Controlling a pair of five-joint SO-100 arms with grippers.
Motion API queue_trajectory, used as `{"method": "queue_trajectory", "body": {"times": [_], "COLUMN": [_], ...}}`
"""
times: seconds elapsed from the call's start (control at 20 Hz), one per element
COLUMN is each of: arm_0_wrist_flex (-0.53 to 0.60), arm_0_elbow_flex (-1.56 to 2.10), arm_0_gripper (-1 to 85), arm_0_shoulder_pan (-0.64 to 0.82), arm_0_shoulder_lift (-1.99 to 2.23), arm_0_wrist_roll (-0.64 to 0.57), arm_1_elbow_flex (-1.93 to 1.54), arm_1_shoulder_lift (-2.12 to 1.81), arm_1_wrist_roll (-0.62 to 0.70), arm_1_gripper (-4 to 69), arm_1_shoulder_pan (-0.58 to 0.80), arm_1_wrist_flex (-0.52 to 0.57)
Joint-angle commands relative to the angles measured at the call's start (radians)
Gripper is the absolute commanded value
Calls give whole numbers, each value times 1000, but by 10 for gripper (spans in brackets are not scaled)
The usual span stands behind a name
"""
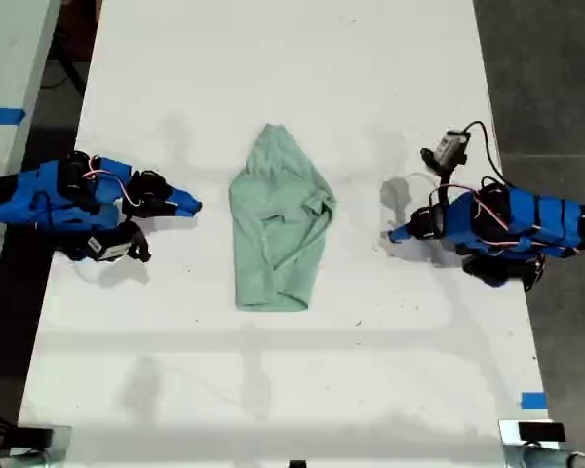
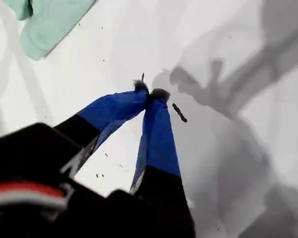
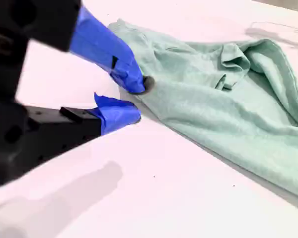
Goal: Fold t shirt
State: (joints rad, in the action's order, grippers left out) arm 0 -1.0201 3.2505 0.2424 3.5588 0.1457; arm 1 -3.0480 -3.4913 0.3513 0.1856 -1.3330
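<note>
The t shirt (image 1: 278, 229) lay crumpled at the middle of the white worktop (image 1: 273, 58), between the two blue arms. The first gripper (image 2: 150, 94) was closed, tips together, empty and well clear of the cloth. The second gripper (image 3: 134, 101) stood slightly open just beside the garment's edge. Whether its upper fingertip touched the cloth could not be confirmed.

You are looking at one t shirt (image 1: 276, 222), two blue arms, one white table (image 1: 273, 390) and two strips of blue tape.
</note>
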Motion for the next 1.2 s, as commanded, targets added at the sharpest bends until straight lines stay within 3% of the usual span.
{"method": "queue_trajectory", "body": {"times": [0.0, 0.5, 0.7, 0.85, 0.95, 1.15], "arm_0_wrist_flex": [0, 6, 32, -91, -115, -37], "arm_0_elbow_flex": [43, -12, -486, -1025, -1224, -1328], "arm_0_gripper": [7, -1, -2, 44, 145, 174], "arm_0_shoulder_pan": [-12, -87, -94, -140, -179, -290], "arm_0_shoulder_lift": [12, -2, -589, -1195, -1393, -1463], "arm_0_wrist_roll": [2, 51, 26, 3, -17, -17], "arm_1_elbow_flex": [-57, 14, 239, 497, 689, 1198], "arm_1_shoulder_lift": [-12, 9, 259, 750, 1043, 1582], "arm_1_wrist_roll": [-28, -31, -37, -54, -23, 58], "arm_1_gripper": [18, 13, -6, -10, 196, 287], "arm_1_shoulder_pan": [-46, -20, -58, -150, -233, -334], "arm_1_wrist_flex": [-9, -6, 195, 356, 446, 394]}}
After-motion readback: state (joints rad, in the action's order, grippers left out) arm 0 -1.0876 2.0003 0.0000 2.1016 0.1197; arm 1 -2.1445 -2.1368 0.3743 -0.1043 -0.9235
